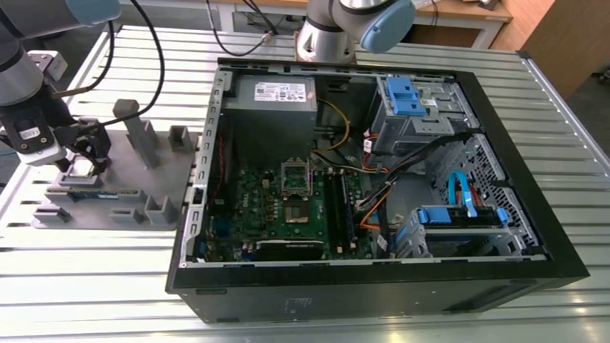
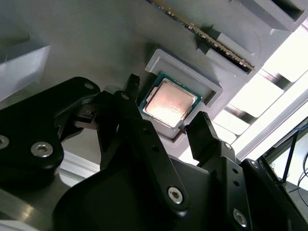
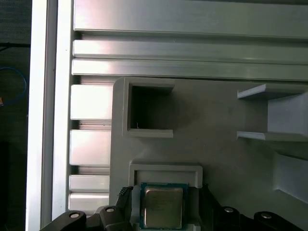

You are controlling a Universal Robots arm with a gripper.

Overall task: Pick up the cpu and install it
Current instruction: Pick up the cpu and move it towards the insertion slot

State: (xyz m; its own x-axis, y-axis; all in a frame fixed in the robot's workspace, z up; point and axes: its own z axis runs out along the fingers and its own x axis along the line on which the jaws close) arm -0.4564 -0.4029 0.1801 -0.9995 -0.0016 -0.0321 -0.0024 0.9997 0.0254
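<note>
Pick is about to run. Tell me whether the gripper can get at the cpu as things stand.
Probably yes. The gripper hangs open over the cpu, one finger to each side, with nothing between. The cpu lies with its top bare in a pocket of the grey tray.

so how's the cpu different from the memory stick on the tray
The cpu is square with a shiny metal top; the memory stick is long and narrow. The cpu lies flat in a framed pocket; the memory stick seems to stand on edge. The gripper straddles the cpu, open, not the memory stick. Both sit on the tray.
</note>
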